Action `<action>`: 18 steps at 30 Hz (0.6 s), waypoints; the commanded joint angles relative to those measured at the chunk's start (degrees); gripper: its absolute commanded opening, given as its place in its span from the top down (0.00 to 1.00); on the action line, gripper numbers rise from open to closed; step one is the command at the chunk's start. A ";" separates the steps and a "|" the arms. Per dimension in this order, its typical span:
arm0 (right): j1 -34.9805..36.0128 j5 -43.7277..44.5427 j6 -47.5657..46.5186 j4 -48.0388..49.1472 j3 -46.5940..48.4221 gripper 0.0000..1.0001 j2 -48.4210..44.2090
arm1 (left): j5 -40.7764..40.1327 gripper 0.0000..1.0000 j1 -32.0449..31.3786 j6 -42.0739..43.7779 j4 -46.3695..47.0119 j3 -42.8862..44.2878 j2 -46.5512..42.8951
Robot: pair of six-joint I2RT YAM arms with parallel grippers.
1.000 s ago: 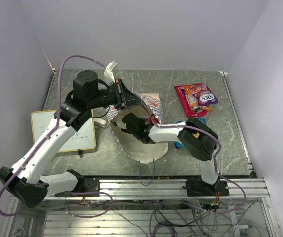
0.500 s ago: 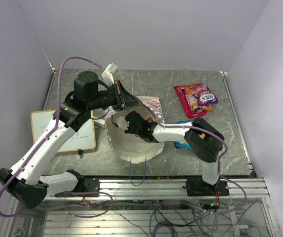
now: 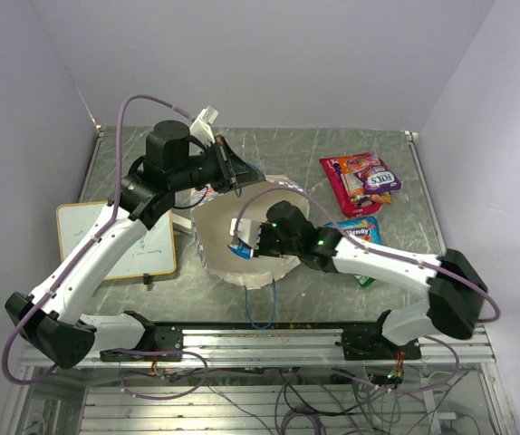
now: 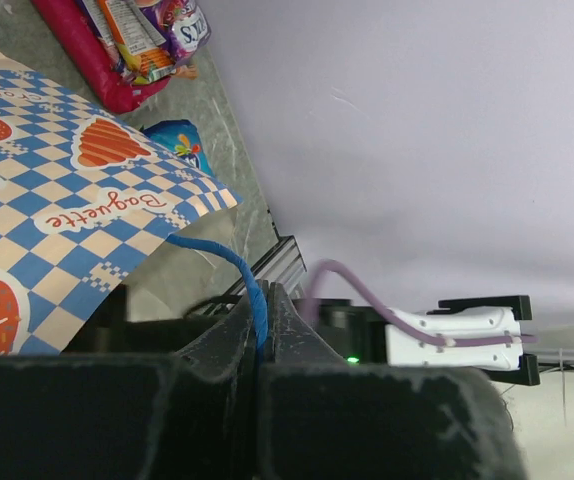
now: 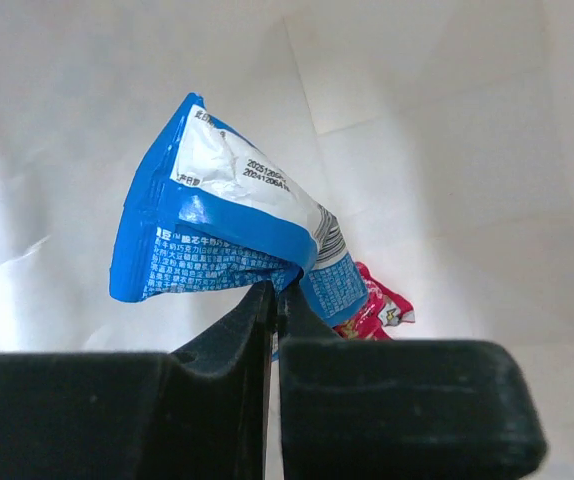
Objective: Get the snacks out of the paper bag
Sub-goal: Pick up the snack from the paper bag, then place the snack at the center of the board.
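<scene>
The paper bag (image 3: 215,258) stands open at mid-table, cream inside; its blue-and-white checked outside (image 4: 47,220) shows in the left wrist view. My left gripper (image 3: 233,172) is shut on the bag's blue cord handle (image 4: 239,275) and holds the far rim up. My right gripper (image 3: 247,239) is inside the bag's mouth, shut on a blue snack packet (image 5: 227,230), which also shows from above (image 3: 241,248). A red packet (image 5: 375,306) lies on the bag's floor below. Magenta-pink and orange packets (image 3: 360,179), a blue one (image 3: 355,230) and a green one (image 3: 366,279) lie on the table to the right.
A white writing board (image 3: 115,240) lies at the left by the left arm. The grey table (image 3: 386,295) ends at a metal rail along the near edge. The right arm stretches from its base across the bag's right side. Walls close in the back and both sides.
My right gripper has risen from deep in the bag with the blue packet, and its arm has swung out to the right. My left gripper has shifted slightly back, still gripping the handle.
</scene>
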 commanded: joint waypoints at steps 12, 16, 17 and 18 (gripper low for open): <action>0.03 1.87 1.70 -20.75 13.20 1.00 -30.49 | -2.14 0.93 1.42 -0.30 -2.16 3.44 3.07; 0.06 21.46 9.16 -19.83 20.09 1.00 -29.80 | -2.81 0.93 1.62 0.07 -3.01 3.68 3.66; 0.00 27.78 10.82 -19.47 21.50 1.00 -28.96 | -3.08 0.93 1.69 0.08 -3.18 3.58 3.66; -0.06 33.89 11.96 -19.31 22.49 1.00 -28.20 | -3.26 0.93 1.78 0.08 -3.38 3.43 3.73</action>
